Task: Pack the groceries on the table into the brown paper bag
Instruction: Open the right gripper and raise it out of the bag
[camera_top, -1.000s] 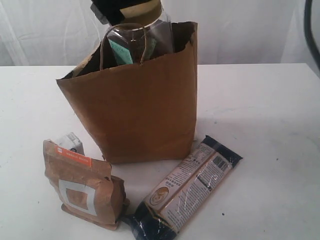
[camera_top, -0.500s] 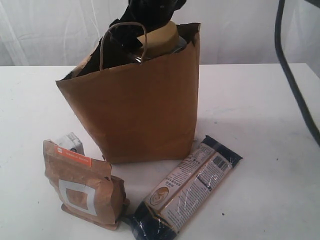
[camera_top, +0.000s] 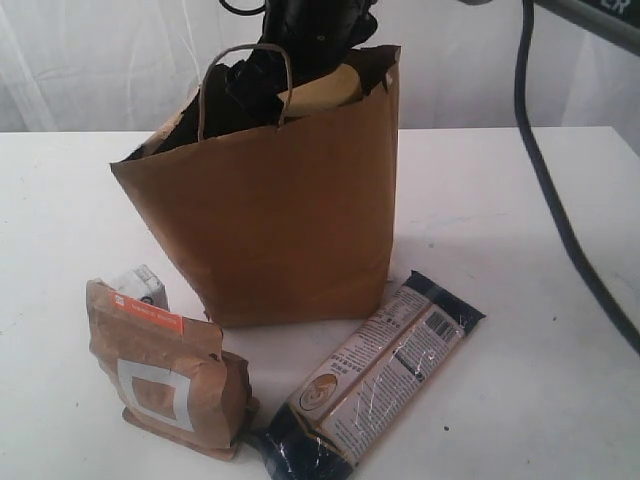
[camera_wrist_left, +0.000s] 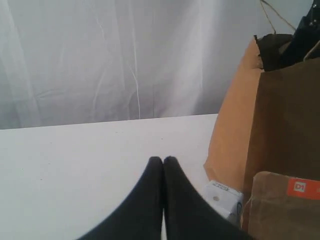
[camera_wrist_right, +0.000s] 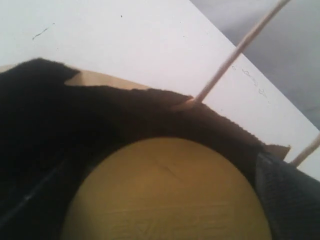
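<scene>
Jar at the bag mouth, so keep it dead straight

Right pincer (camera_top: 310, 60) is clamped wide on the big gold-lidded clear jar (camera_top: 325, 90), whose lid sits level with the brown paper bag's (camera_top: 280, 210) torn rim. I'd lower it plumb, clear of the cord handle (camera_top: 245, 50), and let go only once it's seated. Left pincer (camera_wrist_left: 163, 162) is pressed together over the worktop (camera_top: 520, 250). The brown orange-striped pouch (camera_top: 165, 370) waits at the bag's 7 o'clock.

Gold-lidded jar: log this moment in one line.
right gripper: holding jar at brown paper bag mouth | left gripper: shut, empty | on table: pouch, packet, carton
</scene>
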